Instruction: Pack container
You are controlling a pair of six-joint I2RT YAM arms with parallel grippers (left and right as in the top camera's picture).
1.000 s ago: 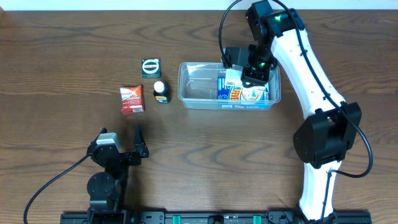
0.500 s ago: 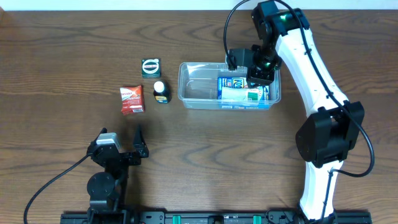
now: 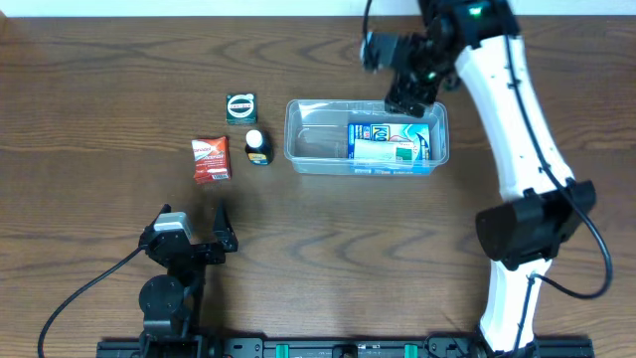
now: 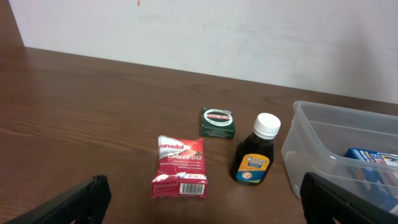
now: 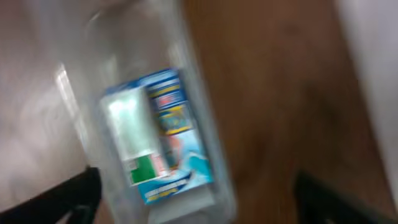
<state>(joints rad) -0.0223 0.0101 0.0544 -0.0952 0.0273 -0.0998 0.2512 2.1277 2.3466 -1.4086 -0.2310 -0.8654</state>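
The clear plastic container (image 3: pixel 316 149) stands at the table's middle back, with a blue and white box (image 3: pixel 390 144) lying flat in its right half. My right gripper (image 3: pixel 390 72) hovers above the container's far right rim, open and empty. The blurred right wrist view looks down on the container (image 5: pixel 74 106) and the box (image 5: pixel 158 134) from between the spread fingers of the right gripper (image 5: pixel 199 205). Near the front left, my left gripper (image 3: pixel 194 221) rests open, facing a red packet (image 4: pixel 180 167), a green box (image 4: pixel 217 122), a brown bottle (image 4: pixel 255 158) and the container (image 4: pixel 311 134).
Left of the container lie the red packet (image 3: pixel 211 159), the green box (image 3: pixel 240 107) and the white-capped bottle (image 3: pixel 257 147). A white wall runs along the table's far edge (image 3: pixel 199 14). The right arm (image 3: pixel 517 129) reaches over the table's right side.
The right gripper has opened and let go of a small white and green box, which now lies flat in the container. It has since drawn up and back toward the far edge. The left arm is still.
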